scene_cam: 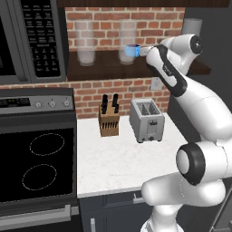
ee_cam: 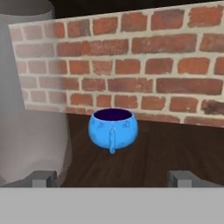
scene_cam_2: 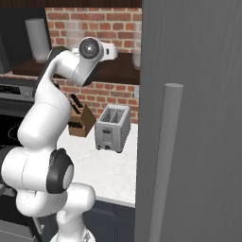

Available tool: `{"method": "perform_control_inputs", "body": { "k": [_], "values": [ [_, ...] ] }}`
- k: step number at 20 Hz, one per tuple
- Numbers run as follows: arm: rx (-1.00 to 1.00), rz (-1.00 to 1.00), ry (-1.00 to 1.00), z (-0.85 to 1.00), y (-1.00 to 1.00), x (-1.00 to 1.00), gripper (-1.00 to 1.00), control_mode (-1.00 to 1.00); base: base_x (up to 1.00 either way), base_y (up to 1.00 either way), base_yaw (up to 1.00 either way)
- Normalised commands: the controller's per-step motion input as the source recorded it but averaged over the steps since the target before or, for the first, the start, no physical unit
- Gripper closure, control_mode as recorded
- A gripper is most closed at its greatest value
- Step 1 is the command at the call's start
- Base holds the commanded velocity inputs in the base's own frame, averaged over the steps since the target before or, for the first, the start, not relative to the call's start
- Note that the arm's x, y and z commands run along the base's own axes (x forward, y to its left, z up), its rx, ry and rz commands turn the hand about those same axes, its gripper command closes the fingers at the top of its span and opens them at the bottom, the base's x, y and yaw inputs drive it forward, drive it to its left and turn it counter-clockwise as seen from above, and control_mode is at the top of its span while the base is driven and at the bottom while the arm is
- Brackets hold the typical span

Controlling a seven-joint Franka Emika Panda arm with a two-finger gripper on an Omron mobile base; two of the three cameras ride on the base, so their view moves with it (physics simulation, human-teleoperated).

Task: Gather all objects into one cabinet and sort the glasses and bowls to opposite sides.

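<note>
bowl (ee_cam: 113,128) on shelf (ee_cam: 175,151) | glass (ee_cam: 30,96) just beside | wall (ee_cam: 144,65) behind

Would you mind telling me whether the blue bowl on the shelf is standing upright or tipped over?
Upright. In the hand view the blue bowl sits on its base on the dark wooden shelf, its dark opening facing up and rim level.

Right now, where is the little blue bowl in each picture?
Left base view: the blue bowl sits on the brown shelf, upper middle, just left of the arm's hand, beside a tall clear glass.
Right base view: I cannot find it; the arm covers that part of the shelf.
Hand view: it stands in the middle, straight ahead of the open gripper.
Shared landmark: the red brick wall behind the shelf.
</note>
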Motion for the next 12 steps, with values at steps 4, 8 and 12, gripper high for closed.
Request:
{"method": "perform_control_inputs", "body": {
  "k": [4,8,12],
  "values": [
    [0.0,0.02,0.0,0.0,0.0,0.26,-1.0,-1.0,0.0,0.0,0.0],
    [0.0,0.02,0.0,0.0,0.0,0.26,-1.0,-1.0,0.0,0.0,0.0],
    [0.0,0.02,0.0,0.0,0.0,0.25,-1.0,-1.0,0.0,0.0,0.0]
  ]
}}
